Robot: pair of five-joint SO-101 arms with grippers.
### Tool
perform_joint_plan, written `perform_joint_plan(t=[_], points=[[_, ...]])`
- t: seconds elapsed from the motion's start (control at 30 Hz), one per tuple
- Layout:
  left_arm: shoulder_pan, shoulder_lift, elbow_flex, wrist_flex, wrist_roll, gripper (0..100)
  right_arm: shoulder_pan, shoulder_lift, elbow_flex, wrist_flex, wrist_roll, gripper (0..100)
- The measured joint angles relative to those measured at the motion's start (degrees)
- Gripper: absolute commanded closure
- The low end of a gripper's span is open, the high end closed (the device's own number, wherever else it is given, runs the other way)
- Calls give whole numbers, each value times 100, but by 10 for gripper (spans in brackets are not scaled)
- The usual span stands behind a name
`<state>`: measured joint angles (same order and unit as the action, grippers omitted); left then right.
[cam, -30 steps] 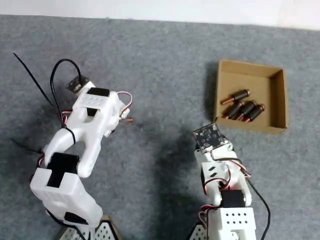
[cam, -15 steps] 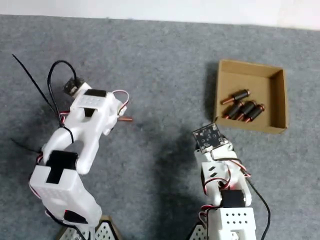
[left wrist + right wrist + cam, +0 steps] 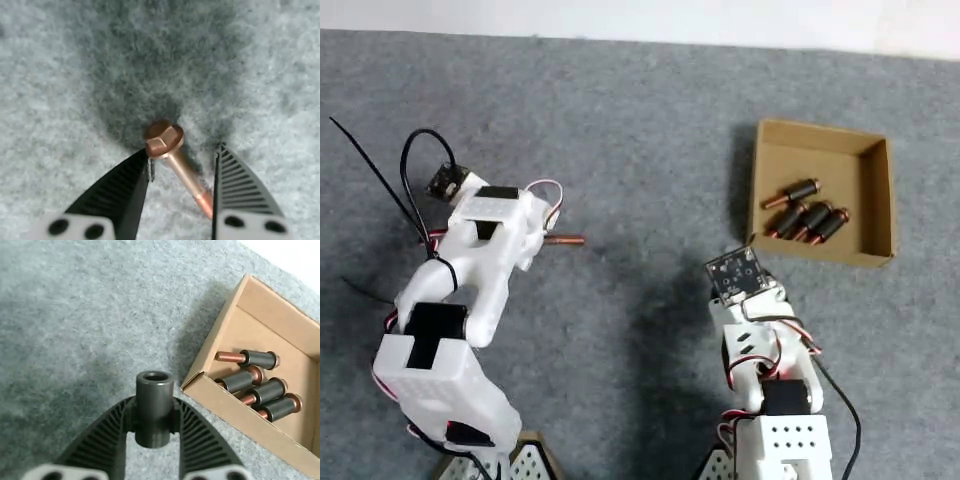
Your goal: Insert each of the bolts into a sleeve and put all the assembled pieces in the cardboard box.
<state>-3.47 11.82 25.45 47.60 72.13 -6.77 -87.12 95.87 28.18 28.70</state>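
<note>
Counter: a grey felt-like mat (image 3: 640, 120) covers it, with a strip of white wall along its far edge in the high view.
Left arm: white (image 3: 485, 250), standing over the left part of the counter, well apart from the cardboard box.
Left fingers: black and ribbed (image 3: 125, 192), spread apart with a gap much wider than the bolt's shank; they clamp nothing.
Bolt: copper-coloured (image 3: 176, 165), lying slantwise in that gap. Its hex head sits just beside the tip of one finger and its threaded end reaches the inner edge of the other. In the high view it (image 3: 565, 239) pokes out sideways from under the left arm's wrist, pointing toward the right arm's side.
Right arm: white (image 3: 765, 350), at the near edge of the counter, its wrist just short of the box's near corner.
Right fingers: (image 3: 112, 437) closed on the sleeve from both sides.
Sleeve: dark and tubular (image 3: 155, 390), held between the fingertips with its open bore end sticking out past them, empty, above the mat and near the box's corner.
Cardboard box: open-topped (image 3: 820, 130) (image 3: 240, 407), on the right side of the counter.
Assembled pieces: four bolts already in sleeves (image 3: 807, 212) (image 3: 257, 385), lying close together inside the box toward the side nearest the right arm.
</note>
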Motion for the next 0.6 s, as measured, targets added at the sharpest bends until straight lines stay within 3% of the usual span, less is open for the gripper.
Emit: perform_joint_plan(t=[0.13, 0.4, 0.6], points=[[0, 0, 0, 0, 0, 999, 0, 0, 0, 0, 0, 994], [0, 0, -9, -9, -9, 995, 0, 0, 0, 0, 0, 994], [0, -44, -246, 193, -607, 995, 0, 0, 0, 0, 0, 994]])
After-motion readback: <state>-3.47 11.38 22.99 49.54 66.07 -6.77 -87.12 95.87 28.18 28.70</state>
